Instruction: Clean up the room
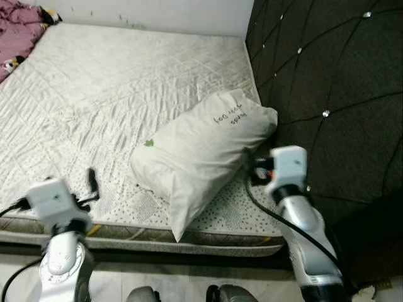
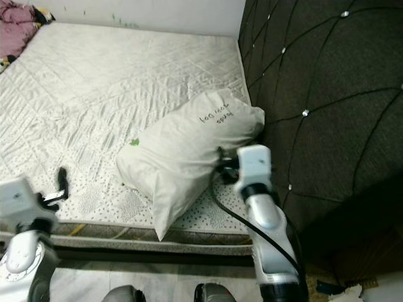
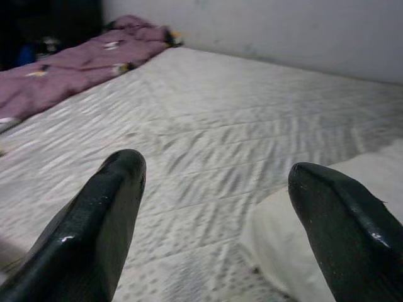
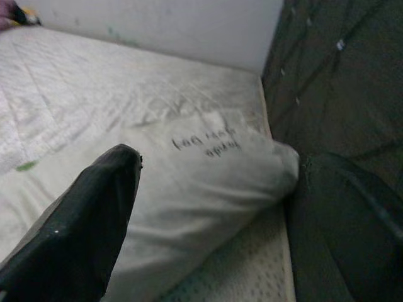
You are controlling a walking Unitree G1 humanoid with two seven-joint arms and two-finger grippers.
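Observation:
A white pillow (image 1: 198, 151) with dark handwriting near one end lies on the bare quilted mattress (image 1: 107, 82), its far end against the dark headboard. My right gripper (image 1: 249, 166) is at the pillow's right side, between it and the headboard. In the right wrist view it (image 4: 223, 160) is open, with one finger (image 4: 94, 214) over the pillow (image 4: 201, 182) and the other beside the headboard. My left gripper (image 1: 93, 185) hovers open over the mattress's front edge, left of the pillow, with nothing between its fingers (image 3: 101, 220).
A dark tufted headboard (image 1: 327, 94) with shiny studs walls off the right side. A purple blanket (image 1: 16, 34) lies bunched at the mattress's far left corner. A pale wall (image 1: 157, 12) runs behind the bed. The floor shows below the mattress's front edge (image 1: 157, 242).

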